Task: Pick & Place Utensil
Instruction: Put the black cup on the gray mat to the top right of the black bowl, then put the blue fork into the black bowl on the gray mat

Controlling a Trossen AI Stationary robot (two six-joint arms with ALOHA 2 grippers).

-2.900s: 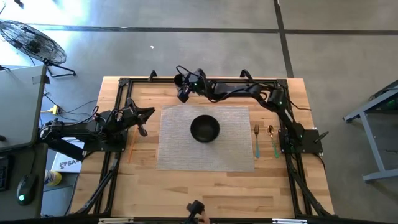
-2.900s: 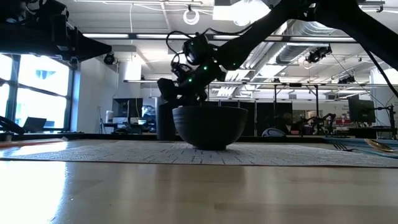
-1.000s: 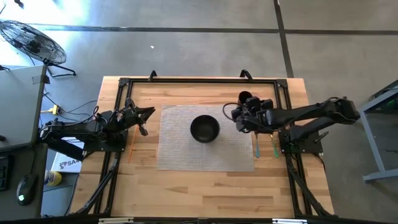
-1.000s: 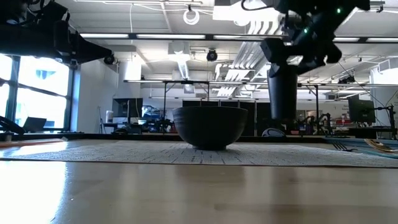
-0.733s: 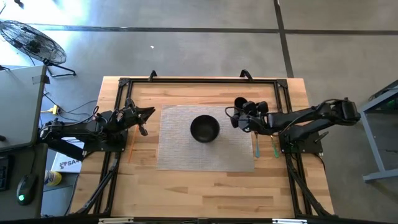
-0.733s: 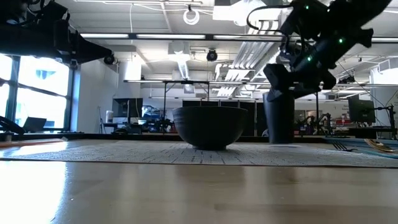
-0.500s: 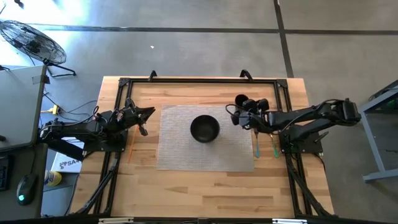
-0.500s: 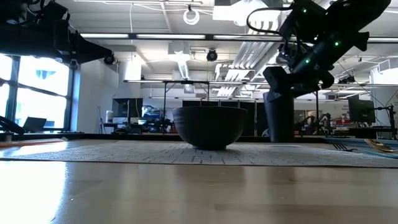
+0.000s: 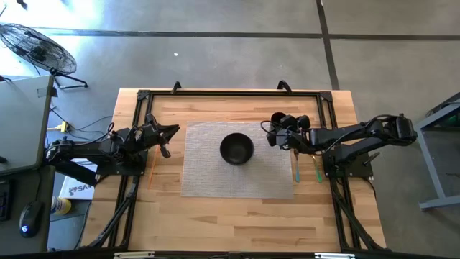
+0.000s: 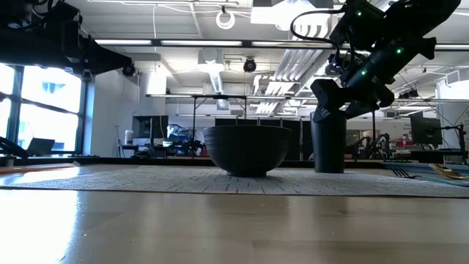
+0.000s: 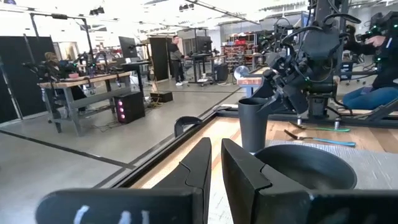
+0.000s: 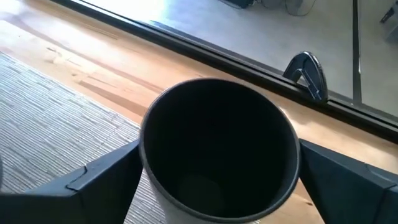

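Observation:
A tall dark cup (image 10: 329, 145) stands upright with its base on the woven grey placemat (image 9: 208, 180), right of the black bowl (image 9: 236, 149). My right gripper (image 12: 219, 155) reaches over the cup (image 9: 276, 138) from the right and is opening to let it go. A fork (image 9: 296, 162) and a gold spoon (image 9: 314, 160) with teal handles lie on the wood just right of the mat. My left gripper (image 11: 214, 163) waits shut above the table's left side (image 9: 164, 140), left of the mat. My right gripper is open around the cup's rim (image 12: 147, 140), one finger (image 12: 106, 171) on each outer side of the wall near the top. It comes slanting down from the table's right. The cup stands upright, its base on the placemat (image 10: 329, 170).
Black frame rails (image 9: 230, 93) run along the table's far, left and right sides. Bare wood (image 9: 237, 223) lies between the mat and the near edge. A fan (image 9: 36, 47) and a side desk stand off the table's left.
My right gripper carried the cup from beyond the bowl to the right and toward the near side. The cup, lifted clear a second ago, now stands on the placemat. The gripper is now opening to let it go and has tipped somewhat.

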